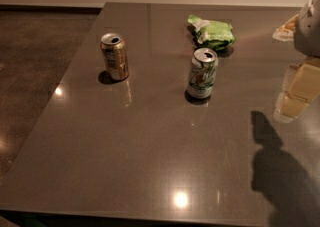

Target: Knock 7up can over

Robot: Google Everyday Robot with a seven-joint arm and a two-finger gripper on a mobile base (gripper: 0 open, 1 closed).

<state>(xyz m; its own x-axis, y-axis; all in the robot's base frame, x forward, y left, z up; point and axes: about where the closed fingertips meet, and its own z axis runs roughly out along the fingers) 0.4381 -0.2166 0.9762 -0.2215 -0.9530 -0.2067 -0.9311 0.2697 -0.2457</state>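
7up can [202,73] is standing upright near the middle of the counter [125,161]. Its silver top is facing up with the opening showing, and its white-silver side with green lettering is turning toward the camera. It is casting a small dark shadow around its base on the glossy surface.

Just behind it, toward the far edge, a green and white snack bag [212,32] is lying crumpled. The two are sitting near each other, and whether they are touching cannot be told. A gold-brown can [114,56] is standing upright well to the left of the 7up can, also with its opened top facing up, and the two cans are standing clearly apart.

The gripper [299,88] is showing as a cream-coloured shape at the right edge of the view, partly cut off by the frame. It is sitting to the right of the 7up can and well apart from it. Its jaws are apart, and they are holding nothing.

Above the gripper, a grey-white part of the arm [310,21] is entering from the upper right corner. Beside the arm the gripper's other finger is showing, half hidden. A broad dark shadow [280,171] is falling across the counter's near right corner.
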